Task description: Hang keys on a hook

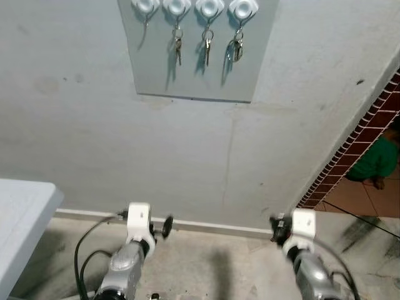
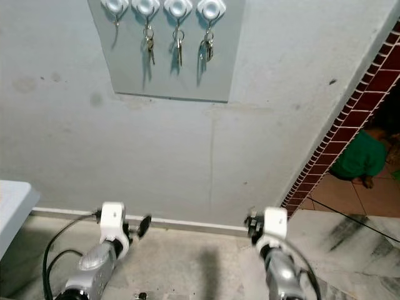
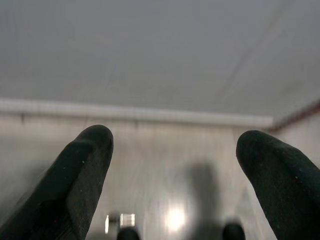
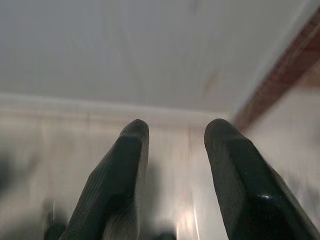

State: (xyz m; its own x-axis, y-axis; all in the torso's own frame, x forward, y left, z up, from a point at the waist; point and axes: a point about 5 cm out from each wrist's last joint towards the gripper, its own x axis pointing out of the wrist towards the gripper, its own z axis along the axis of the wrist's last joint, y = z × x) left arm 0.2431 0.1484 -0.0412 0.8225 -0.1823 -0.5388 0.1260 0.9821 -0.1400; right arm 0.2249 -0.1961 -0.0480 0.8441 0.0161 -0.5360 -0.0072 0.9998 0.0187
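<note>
Beside wall [image 1: 187, 156], brick edging [image 1: 356, 144]

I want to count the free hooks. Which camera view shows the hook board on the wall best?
The left eye view: the hook board sits near centre, with its four white hooks; the leftmost hook is free, and the other three hold keys. The right eye view shows the same, shifted left. The wrist views show wall and floor.

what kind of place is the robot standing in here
Probably a home entryway or hall: a grey board of white hooks with keys hung on a plain wall, a skirting board over a marble-like floor, and a brick-edged opening to a tiled room.
</note>
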